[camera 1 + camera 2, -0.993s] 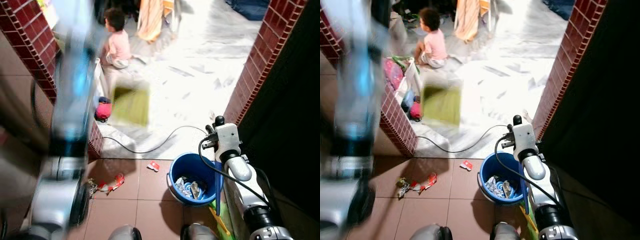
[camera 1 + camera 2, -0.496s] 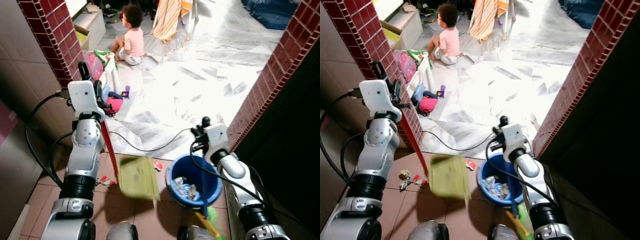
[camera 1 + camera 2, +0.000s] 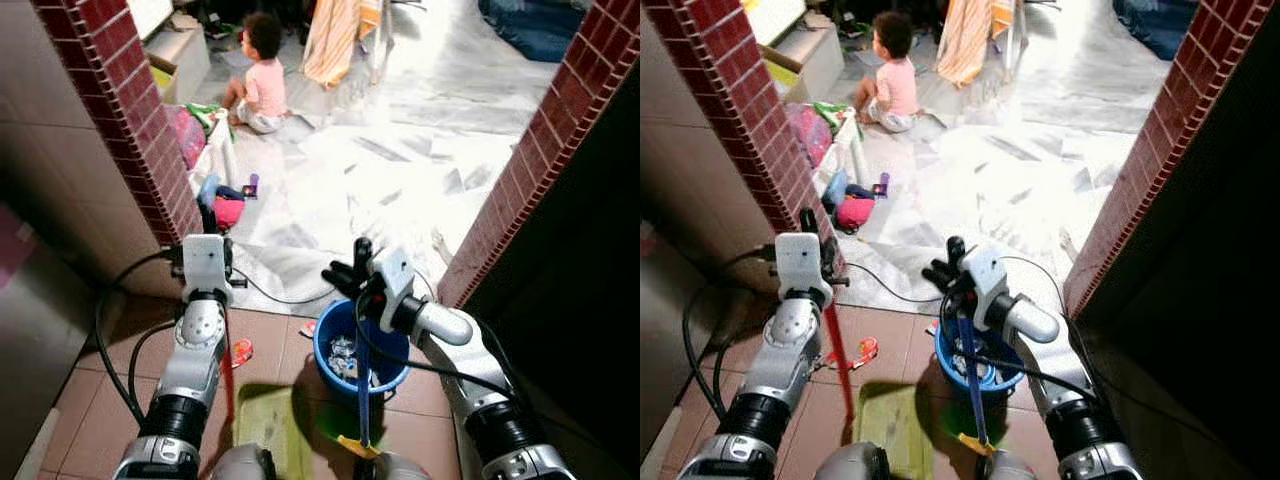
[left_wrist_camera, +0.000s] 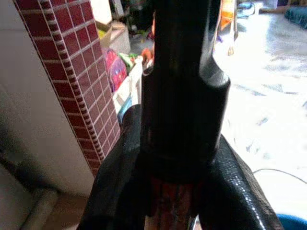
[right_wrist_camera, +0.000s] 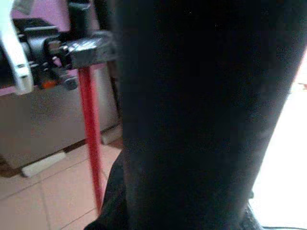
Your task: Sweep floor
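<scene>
Red dustpan handle [image 3: 836,345] sits clamped in the left gripper [image 3: 812,262], green dustpan [image 3: 890,430] at bottom centre; right gripper [image 3: 952,277] squeezes the blue broom handle [image 3: 970,385] over the blue bucket [image 3: 330,362].

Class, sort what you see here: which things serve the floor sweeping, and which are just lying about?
Sweeping job:
left gripper holding the red handle of the green dustpan
right gripper on the blue broom handle
blue bucket with rubbish
red wrapper on the tiles

Lying about:
black cable
toys by the brick pillar
</scene>
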Tool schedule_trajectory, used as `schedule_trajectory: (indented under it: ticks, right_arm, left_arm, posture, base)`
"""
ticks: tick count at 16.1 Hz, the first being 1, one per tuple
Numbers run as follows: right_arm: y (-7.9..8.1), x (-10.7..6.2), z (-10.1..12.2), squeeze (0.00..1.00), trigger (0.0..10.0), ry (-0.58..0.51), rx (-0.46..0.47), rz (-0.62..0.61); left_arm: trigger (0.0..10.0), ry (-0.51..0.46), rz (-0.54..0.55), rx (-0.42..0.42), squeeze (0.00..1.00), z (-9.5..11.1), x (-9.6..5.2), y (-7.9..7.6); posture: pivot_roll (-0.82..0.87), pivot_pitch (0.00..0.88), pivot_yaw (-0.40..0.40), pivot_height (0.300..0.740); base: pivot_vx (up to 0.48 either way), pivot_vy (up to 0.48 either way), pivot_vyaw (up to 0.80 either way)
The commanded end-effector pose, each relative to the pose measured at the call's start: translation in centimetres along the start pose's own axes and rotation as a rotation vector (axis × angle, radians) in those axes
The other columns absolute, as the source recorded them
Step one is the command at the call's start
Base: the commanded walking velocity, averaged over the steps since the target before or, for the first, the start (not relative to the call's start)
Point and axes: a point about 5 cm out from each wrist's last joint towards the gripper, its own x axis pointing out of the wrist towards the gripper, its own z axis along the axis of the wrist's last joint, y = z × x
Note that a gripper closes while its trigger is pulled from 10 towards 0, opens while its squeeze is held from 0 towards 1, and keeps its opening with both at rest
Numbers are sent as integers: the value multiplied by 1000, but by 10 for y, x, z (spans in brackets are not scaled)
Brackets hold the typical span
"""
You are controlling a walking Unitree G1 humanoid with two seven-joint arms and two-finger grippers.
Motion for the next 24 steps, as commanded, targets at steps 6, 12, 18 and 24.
schedule_trajectory:
  ticks: [6,12,18,24]
  right_arm:
    - [-4,18,37,0,10000,-214,115,-78]
    - [-32,21,63,0,10000,-329,30,-438]
    - [-42,13,57,0,10000,-307,-7,-517]
    - [-47,6,49,0,10000,-263,-133,-622]
  left_arm:
    - [10000,37,-49,-23,0,-14,-9,-12]
    - [10000,47,-119,-38,0,-16,-12,-26]
    - [10000,55,-141,-43,0,-16,-9,-26]
    - [10000,68,-149,-43,0,-19,-9,-23]
  posture:
    - [-28,0,11,740]
    - [-24,0,18,740]
    - [-26,0,23,740]
    - [-25,0,29,740]
  base:
    - [0,0,0]
    - [0,0,0]
    - [0,0,0]
    - [0,0,0]
